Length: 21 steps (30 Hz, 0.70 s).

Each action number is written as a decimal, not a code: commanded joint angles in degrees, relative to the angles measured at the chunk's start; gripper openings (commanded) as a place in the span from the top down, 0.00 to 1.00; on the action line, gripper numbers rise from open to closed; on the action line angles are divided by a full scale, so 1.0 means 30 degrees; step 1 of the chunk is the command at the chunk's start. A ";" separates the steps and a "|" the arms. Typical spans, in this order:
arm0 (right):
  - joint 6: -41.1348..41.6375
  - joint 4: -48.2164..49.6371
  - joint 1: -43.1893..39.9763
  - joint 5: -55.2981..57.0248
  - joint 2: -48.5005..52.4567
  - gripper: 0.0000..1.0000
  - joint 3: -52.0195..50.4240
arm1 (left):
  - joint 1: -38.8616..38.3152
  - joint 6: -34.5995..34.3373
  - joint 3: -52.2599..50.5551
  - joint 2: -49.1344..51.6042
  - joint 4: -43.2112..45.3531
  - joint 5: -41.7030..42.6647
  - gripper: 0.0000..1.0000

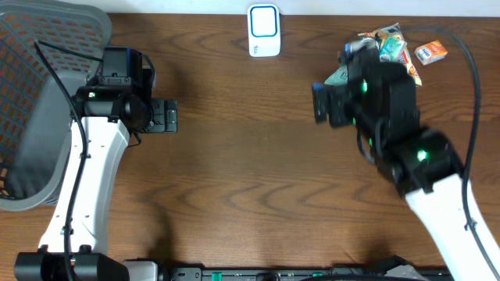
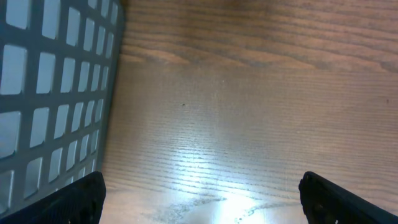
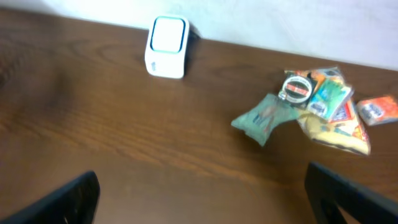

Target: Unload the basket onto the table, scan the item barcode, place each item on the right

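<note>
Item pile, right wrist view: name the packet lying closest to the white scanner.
The dull green packet, leftmost and toward the white scanner; the round item, blue-green packet, yellow bag and orange box lie farther right.

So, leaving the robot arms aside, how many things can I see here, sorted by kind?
White scanner: 1
Grey basket: 1
Packets: 3 (green packet, blue-green packet, yellow packet)
Round tin: 1
Small orange box: 1
Total: 7
</note>
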 commanded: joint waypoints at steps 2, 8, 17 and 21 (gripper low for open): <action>0.0393 0.1625 0.0102 -0.0576 -0.1086 0.01 -0.3541 | -0.0007 0.0124 -0.0124 0.0109 -0.0022 -0.0175 0.02; 0.0408 0.1843 0.0102 -0.1377 -0.0809 0.01 -0.5887 | -0.0007 0.0124 -0.0124 0.0109 -0.0022 -0.0175 0.02; 0.0401 0.1727 0.0102 -0.6084 -0.0583 0.01 -0.7074 | -0.0007 0.0124 -0.0124 0.0109 -0.0022 -0.0175 0.02; 0.0401 0.1260 0.0102 -0.6528 -0.0576 0.01 -0.7089 | -0.0007 0.0124 -0.0124 0.0109 -0.0022 -0.0175 0.02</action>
